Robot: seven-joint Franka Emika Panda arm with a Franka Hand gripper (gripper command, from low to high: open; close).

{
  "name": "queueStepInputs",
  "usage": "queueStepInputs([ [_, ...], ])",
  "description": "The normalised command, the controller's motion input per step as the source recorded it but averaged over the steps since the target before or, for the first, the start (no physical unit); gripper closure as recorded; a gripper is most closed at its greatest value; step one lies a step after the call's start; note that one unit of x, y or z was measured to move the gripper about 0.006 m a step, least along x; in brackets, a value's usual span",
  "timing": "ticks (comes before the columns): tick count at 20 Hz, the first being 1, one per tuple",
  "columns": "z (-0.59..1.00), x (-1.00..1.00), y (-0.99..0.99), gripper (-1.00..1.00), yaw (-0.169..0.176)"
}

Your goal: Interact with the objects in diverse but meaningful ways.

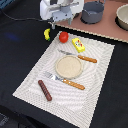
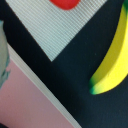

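In the exterior view, a brown sausage stick (image 1: 45, 90) lies on the near left part of the pale woven placemat (image 1: 100, 85), its long axis running diagonally from upper left to lower right. Further back, a small yellow plastic banana (image 1: 46, 34) rests on the black tablecloth (image 1: 17, 55) just off the placemat's far corner, its long axis roughly upright in the picture. The wrist view shows the banana (image 2: 112, 60) as a smooth curved body with a greenish tip, beside that corner of the placemat (image 2: 55, 25). Above the banana hangs the white gripper (image 1: 57, 22), pointing downward; its jaws are wide open. A round red tomato (image 1: 63, 36) sits just beside the banana, on the mat's edge. Next comes a flat yellow packet with red marks (image 1: 78, 45), lying tilted on the mat. At the back, a dark grey pot (image 1: 92, 12) stands on the pinkish board (image 1: 107, 30).
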Motion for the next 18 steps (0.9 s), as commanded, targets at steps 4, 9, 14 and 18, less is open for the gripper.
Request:
queueStepInputs([
  [4,-0.22,-0.62,-0.26,-1.00,0.018],
  [9,-0.22,-0.57,-0.23,-1.00,0.013],
  [14,-0.26,-0.57,-0.26,-1.00,0.006],
  [18,-0.31,-0.59,-0.28,-1.00,0.009],
])
